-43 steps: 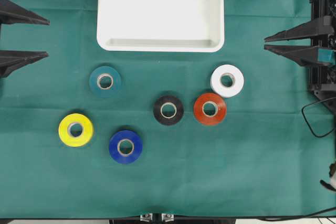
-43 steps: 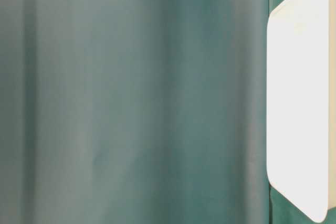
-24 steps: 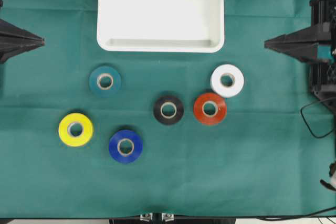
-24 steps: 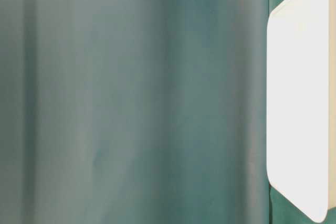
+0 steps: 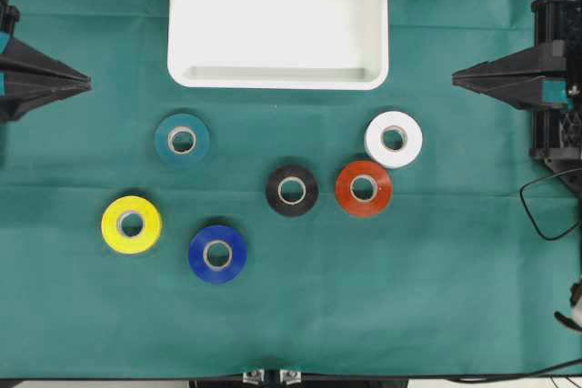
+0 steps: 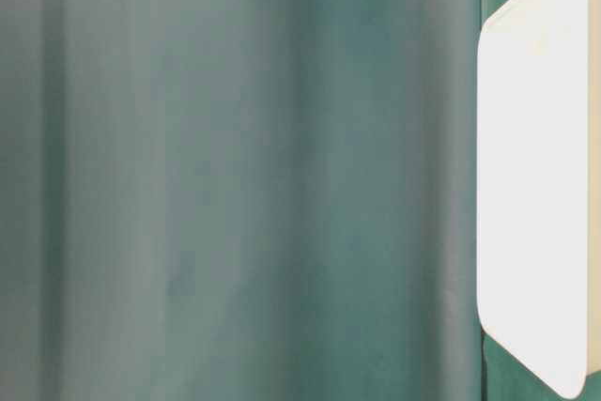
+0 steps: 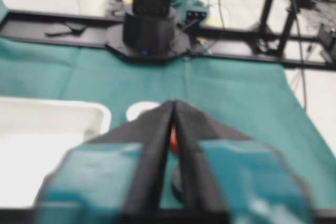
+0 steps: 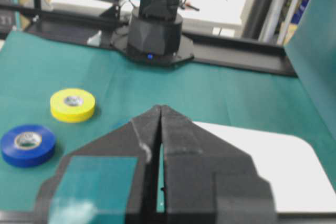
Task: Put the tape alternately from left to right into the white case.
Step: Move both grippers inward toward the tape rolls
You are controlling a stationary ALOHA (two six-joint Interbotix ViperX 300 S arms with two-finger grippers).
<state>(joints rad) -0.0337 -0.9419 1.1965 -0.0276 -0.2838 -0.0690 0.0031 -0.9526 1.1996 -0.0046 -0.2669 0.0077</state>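
We see the left gripper [image 5: 84,84] at the far left w/ jaws pressed together, holding nothing. Teal roll [image 5: 182,140], yellow roll [image 5: 131,223], blue roll [image 5: 217,253], black roll [image 5: 292,190], red roll [image 5: 364,188], white roll [image 5: 394,139] lie on the green cloth [image 5: 409,297] below the white case [image 5: 277,75], all well apart from both grippers. Right gripper [image 5: 457,78] at far right, jaws likewise pressed together, empty.

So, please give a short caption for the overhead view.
Six tape rolls lie on green cloth below an empty white case; both grippers are shut.
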